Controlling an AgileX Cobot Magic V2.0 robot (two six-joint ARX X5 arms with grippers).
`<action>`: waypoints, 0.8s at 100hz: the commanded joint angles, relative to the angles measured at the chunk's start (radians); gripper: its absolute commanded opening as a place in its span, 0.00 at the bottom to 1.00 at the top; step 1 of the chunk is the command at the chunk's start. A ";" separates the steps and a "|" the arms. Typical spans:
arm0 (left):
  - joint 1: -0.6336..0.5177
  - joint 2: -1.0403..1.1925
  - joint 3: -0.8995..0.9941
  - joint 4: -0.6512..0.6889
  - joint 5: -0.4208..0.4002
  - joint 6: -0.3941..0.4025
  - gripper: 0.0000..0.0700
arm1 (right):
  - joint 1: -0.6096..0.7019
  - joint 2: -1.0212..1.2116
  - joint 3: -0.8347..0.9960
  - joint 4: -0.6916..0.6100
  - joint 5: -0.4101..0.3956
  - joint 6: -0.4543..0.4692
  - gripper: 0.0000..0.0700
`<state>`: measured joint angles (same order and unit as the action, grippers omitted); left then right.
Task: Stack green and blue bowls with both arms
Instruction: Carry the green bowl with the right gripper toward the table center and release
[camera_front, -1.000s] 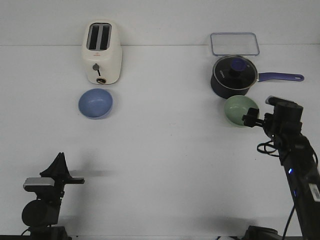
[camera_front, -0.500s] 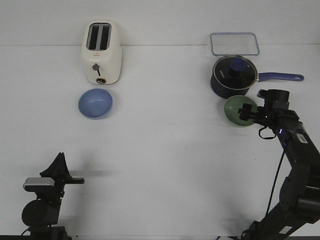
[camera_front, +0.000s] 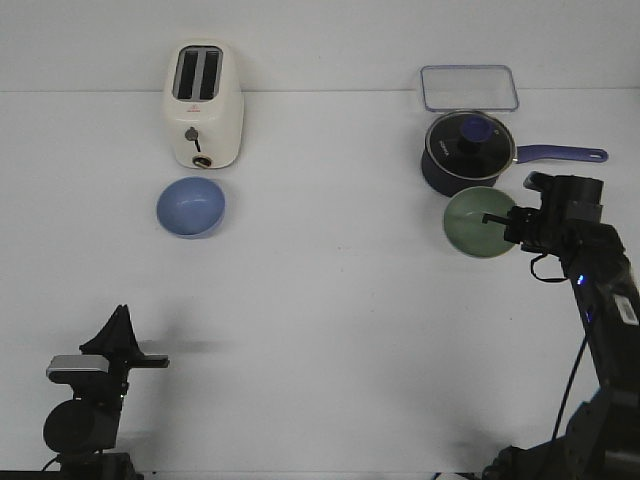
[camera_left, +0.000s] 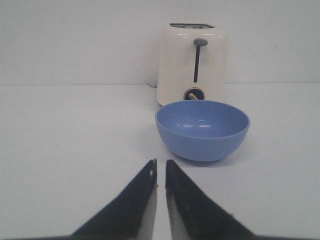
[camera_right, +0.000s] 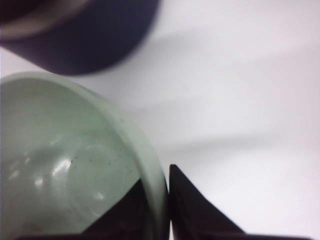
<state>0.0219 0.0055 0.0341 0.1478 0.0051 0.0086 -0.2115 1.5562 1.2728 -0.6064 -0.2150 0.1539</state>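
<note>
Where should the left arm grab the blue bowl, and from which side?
Probably the near rim of the blue bowl: one jaw inside, one outside, coming from the robot's side. It sits upright and open, and the toaster crowds its far side.

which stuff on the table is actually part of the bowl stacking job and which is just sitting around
Part of the job:
- pale sage green round bowl, its rim pinched by the right hand
- light periwinkle blue round bowl
- left hand, nearly shut on nothing

Just sitting around:
- cream two-slot toaster
- dark navy lidded saucepan
- clear rectangular container
</note>
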 joint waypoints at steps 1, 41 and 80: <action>0.000 -0.002 -0.020 0.010 0.003 -0.005 0.02 | 0.005 -0.069 0.019 -0.025 -0.051 -0.006 0.00; 0.000 -0.002 -0.020 0.012 0.004 -0.031 0.02 | 0.351 -0.397 -0.237 -0.065 -0.084 0.044 0.00; 0.000 -0.002 -0.016 0.010 0.004 -0.372 0.02 | 0.698 -0.366 -0.447 0.091 -0.009 0.189 0.00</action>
<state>0.0219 0.0055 0.0341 0.1482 0.0051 -0.2558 0.4522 1.1549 0.8219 -0.5323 -0.2543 0.3054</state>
